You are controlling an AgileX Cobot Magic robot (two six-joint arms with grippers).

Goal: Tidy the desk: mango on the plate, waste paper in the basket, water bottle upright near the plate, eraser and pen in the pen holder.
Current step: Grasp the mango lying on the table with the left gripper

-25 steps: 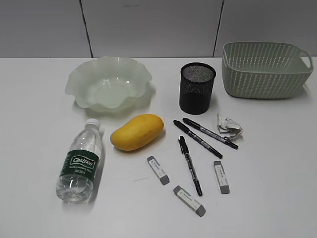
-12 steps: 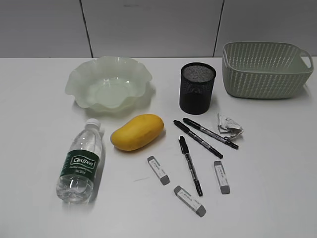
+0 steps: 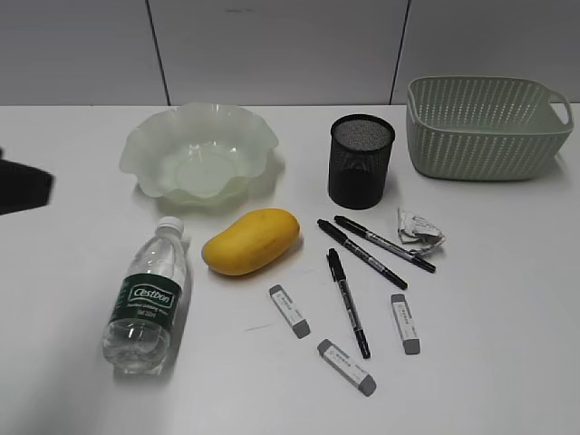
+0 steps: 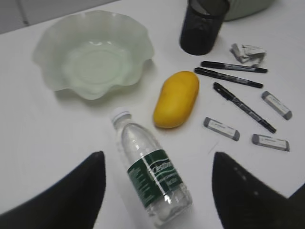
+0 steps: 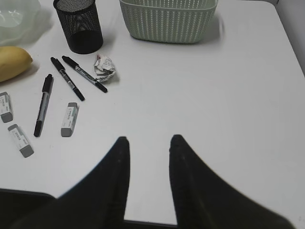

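The mango [image 3: 251,240] lies on the white desk [image 3: 507,299] in front of the empty ruffled plate [image 3: 145,145]. The water bottle [image 3: 145,304] lies on its side, cap towards the plate. Three pens [image 3: 361,253] and three erasers [image 3: 289,311] lie mid-desk. The waste paper [image 3: 418,228] sits right of the pens. The pen holder [image 3: 360,163] and basket [image 3: 485,136] stand at the back. My left gripper [image 4: 157,155] is open, hovering above the bottle [image 4: 155,176]; a dark part of it shows at the exterior view's left edge [image 3: 23,186]. My right gripper [image 5: 150,138] is open and empty over bare desk.
The desk's near edge runs just below the right gripper's fingers in the right wrist view [image 5: 147,222]. A grey panelled wall [image 3: 272,50] stands behind the desk. The left wrist view also shows the plate [image 4: 47,47], the mango [image 4: 176,98] and the pen holder [image 4: 202,28].
A dark part of my left arm has come into the exterior view at its left edge. Nothing on the desk has moved.
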